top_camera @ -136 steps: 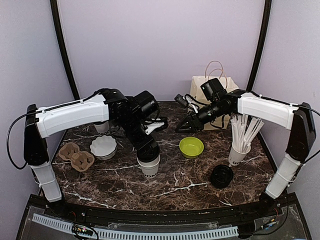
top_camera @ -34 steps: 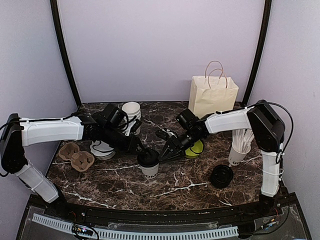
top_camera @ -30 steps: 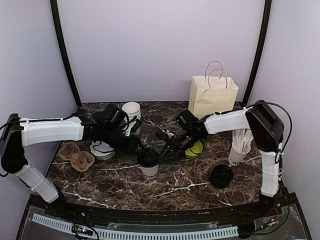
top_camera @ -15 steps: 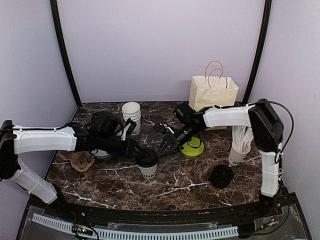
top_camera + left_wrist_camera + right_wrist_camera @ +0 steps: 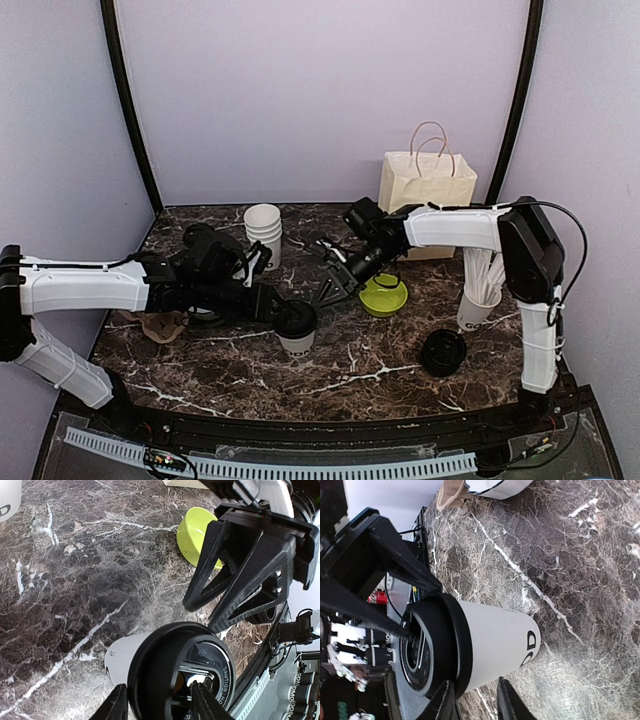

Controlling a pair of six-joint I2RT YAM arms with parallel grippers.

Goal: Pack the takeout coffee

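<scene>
One takeout coffee cup [image 5: 298,341], white with dark lettering and a black lid [image 5: 297,318], stands upright at the middle of the marble table [image 5: 380,375]. My left gripper [image 5: 279,309] reaches it from the left. In the left wrist view the cup [image 5: 117,658] sits right at my left gripper [image 5: 159,706], which is open, with one finger beside the lid's rim and the other over the lid's top [image 5: 220,670]. My right gripper [image 5: 322,294] hovers just right of the cup with its jaws apart. The right wrist view shows the cup [image 5: 495,635] beyond my right gripper [image 5: 475,701], with nothing held.
A lime-green bowl [image 5: 383,296] lies under the right arm. A paper bag [image 5: 427,190] stands at the back right and a stack of white cups [image 5: 263,228] at the back. A cup of white sticks [image 5: 478,306], a loose black lid [image 5: 443,352] and a cardboard carrier [image 5: 160,325] flank the work spot.
The left arm has sunk lower and stretched out, its gripper staying at the lid. The right arm has moved lower, bringing its gripper closer to the cup.
</scene>
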